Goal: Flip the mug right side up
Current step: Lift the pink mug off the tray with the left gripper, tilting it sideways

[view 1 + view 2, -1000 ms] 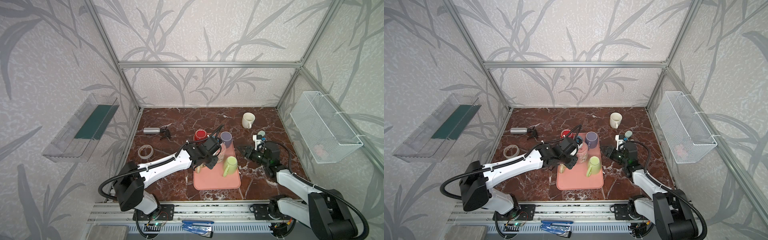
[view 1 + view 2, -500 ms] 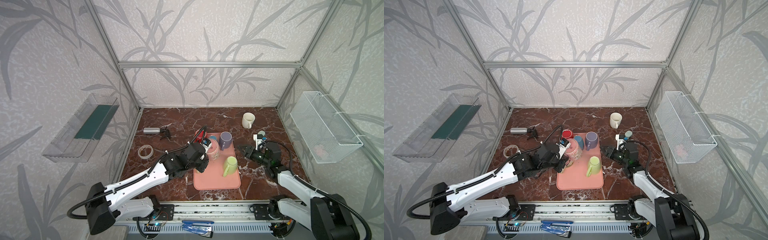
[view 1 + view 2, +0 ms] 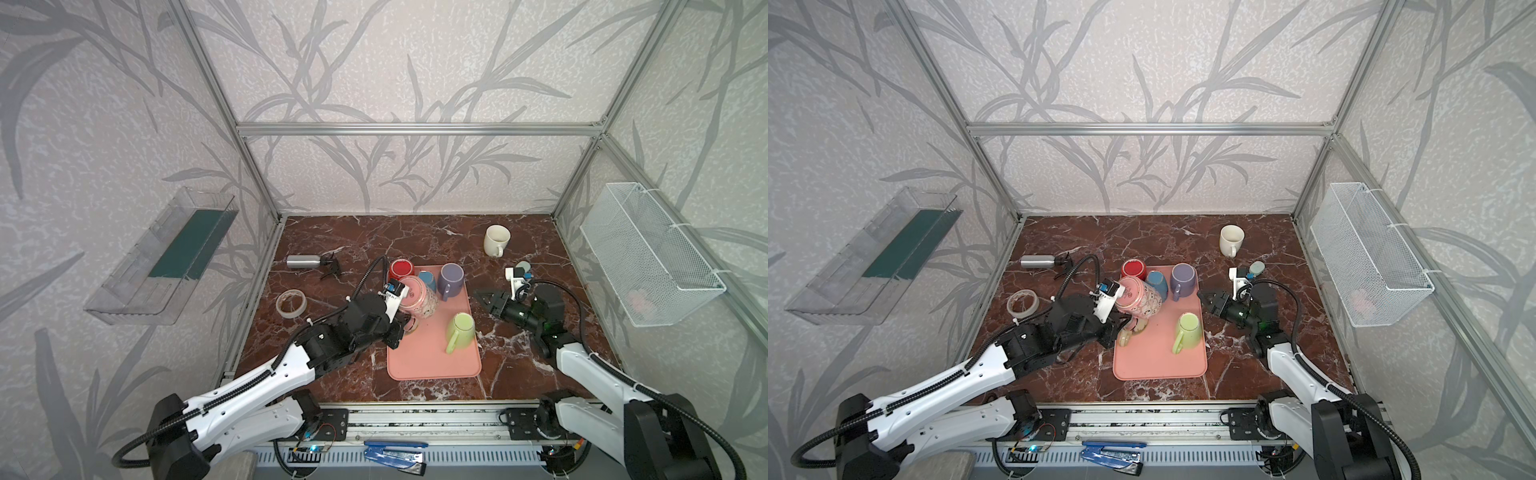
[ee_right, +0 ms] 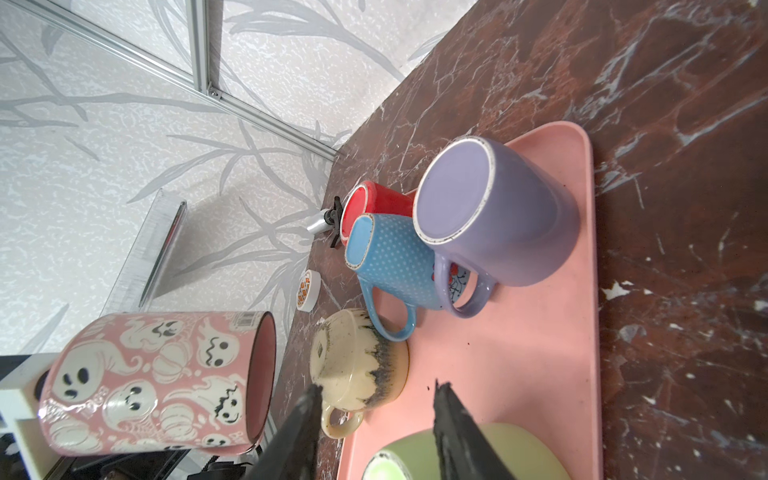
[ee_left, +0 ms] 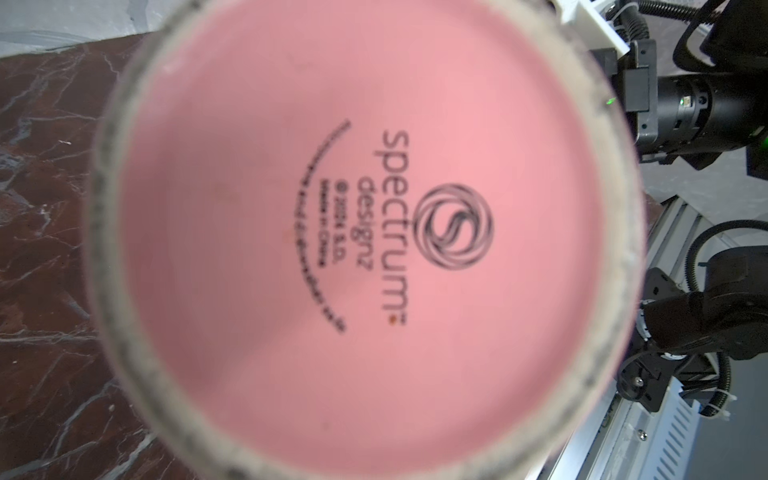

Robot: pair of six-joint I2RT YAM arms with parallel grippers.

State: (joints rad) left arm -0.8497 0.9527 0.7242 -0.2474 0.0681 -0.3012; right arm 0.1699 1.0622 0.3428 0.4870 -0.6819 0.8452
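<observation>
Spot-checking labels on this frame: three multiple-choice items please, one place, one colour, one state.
1. Where does the upright cream mug stand? A on the table behind the tray; B on the tray; C in the wire basket.
2. What colour is the lifted mug? A green; B purple; C pink.
3. On the right gripper, how do the jaws stand? A shut on a mug; B apart, empty; C shut on the tray.
Answers: A, marble shows all round it; C, its ghost-printed wall is pink; B, nothing sits between them.
</observation>
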